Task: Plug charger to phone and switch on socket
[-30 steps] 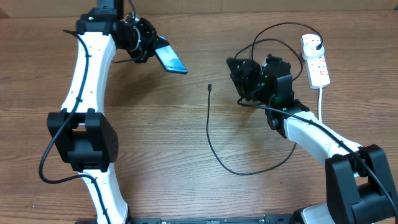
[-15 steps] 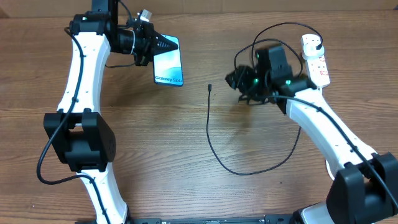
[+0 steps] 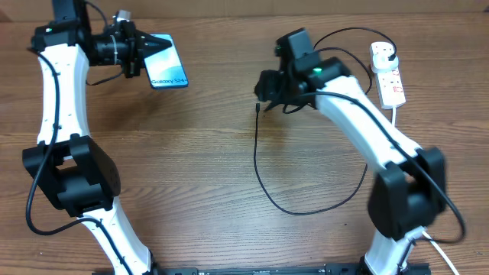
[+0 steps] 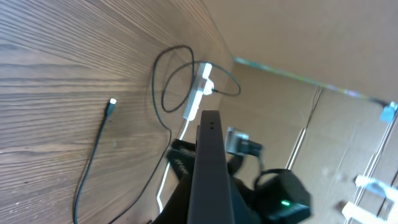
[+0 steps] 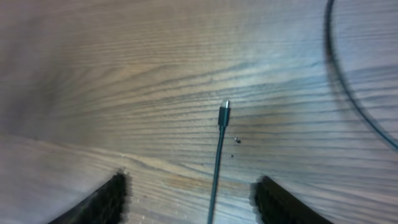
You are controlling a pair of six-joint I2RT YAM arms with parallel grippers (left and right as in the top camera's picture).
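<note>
I see the table with the power strip lying at its far right. My left hand grips the phone, held off the table at far left. My right hand hangs spread open above the charger cable, whose tip lies on the wood.

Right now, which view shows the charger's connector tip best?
Right wrist: the connector tip lies sharp and near centre on the table, ahead of the open right pincer. Overhead shows it only as a tiny speck by that pincer; left wrist shows it small and slanted.
</note>
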